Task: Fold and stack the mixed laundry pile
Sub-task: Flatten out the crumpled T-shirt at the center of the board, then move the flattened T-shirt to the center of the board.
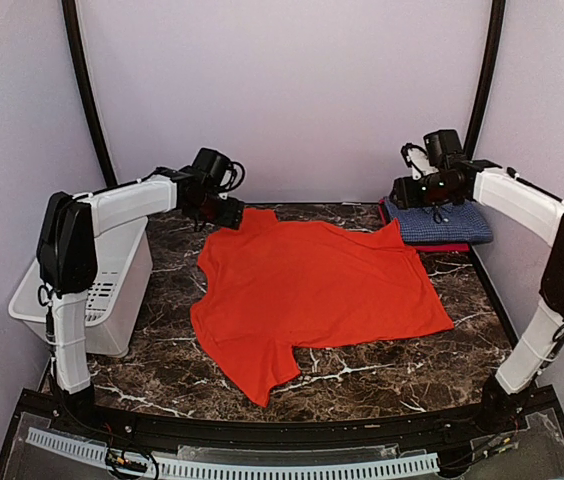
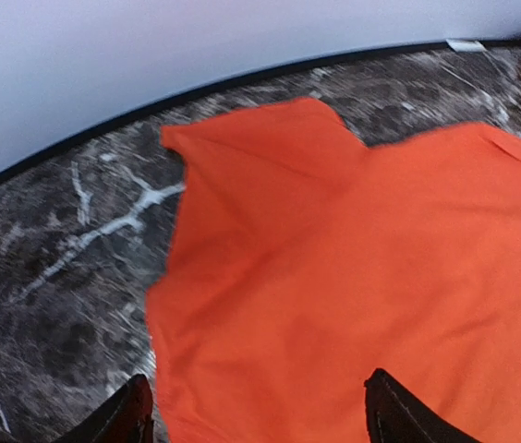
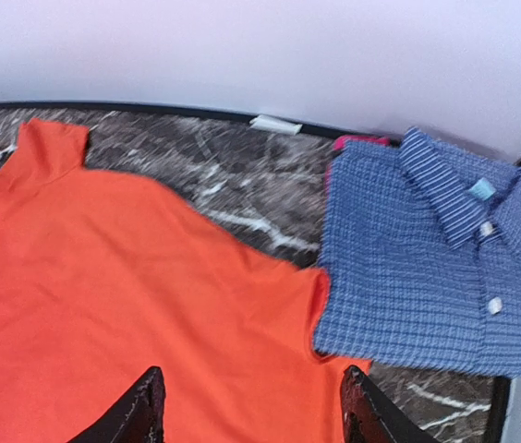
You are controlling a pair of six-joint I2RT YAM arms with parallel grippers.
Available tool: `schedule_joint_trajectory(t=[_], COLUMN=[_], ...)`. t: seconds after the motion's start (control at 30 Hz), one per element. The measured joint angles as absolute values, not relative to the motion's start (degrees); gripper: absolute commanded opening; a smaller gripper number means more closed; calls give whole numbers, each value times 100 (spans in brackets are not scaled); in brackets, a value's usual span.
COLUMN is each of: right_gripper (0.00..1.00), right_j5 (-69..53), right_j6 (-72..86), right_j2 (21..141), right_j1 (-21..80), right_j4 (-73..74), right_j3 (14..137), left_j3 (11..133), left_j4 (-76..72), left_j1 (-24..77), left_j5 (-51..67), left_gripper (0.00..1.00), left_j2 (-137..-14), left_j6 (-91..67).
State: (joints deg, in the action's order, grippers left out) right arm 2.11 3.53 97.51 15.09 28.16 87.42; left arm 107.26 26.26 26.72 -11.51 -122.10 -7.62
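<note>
Roughly halfway: the blue checked shirt (image 1: 440,222) lies folded at the far right corner of the table (image 1: 162,370); the orange-red shirt (image 1: 312,290) lies spread mid-table, unfolded. The left gripper (image 1: 226,214) and right gripper (image 1: 400,192) hover released above its far edge, grasping nothing.

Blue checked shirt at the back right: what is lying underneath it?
A reddish cloth shows beneath the folded blue checked shirt, peeking out along its edges. The rest of it is covered, so what kind of garment it is cannot be told.
</note>
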Motion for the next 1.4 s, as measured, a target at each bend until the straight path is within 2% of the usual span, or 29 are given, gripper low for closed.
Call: schedule_joint_trajectory(t=[0.23,0.47,0.83,1.13,1.2,1.4], right_gripper=[59,58,56,54,55,46], right_j5=[-832,-1332,-1962,-2722,-2751,-2193], right_j6=[526,832,1535,2375,2467,2252], right_j2=[9445,9776,9909,8866,8595,8007], right_j1=[1946,2187,2845,3636,3721,3087], right_j4=[2912,3059,3089,3011,3208,3583], right_j3=[7341,6495,5741,4504,4486,5557], left_j3=[8462,6936,5929,5533,5544,6108], left_j4=[2530,2641,3083,3769,3815,3712], left_j1=[3830,3811,3535,3363,3363,3505], left_j5=[-620,-467,-532,-617,-622,-464], left_gripper=[69,61,60,64,66,67], left_j2=[-11089,-10875,-9998,-9445,-9317,-9096], left_j6=[-1208,-1634,-2344,-2596,-2580,-2311])
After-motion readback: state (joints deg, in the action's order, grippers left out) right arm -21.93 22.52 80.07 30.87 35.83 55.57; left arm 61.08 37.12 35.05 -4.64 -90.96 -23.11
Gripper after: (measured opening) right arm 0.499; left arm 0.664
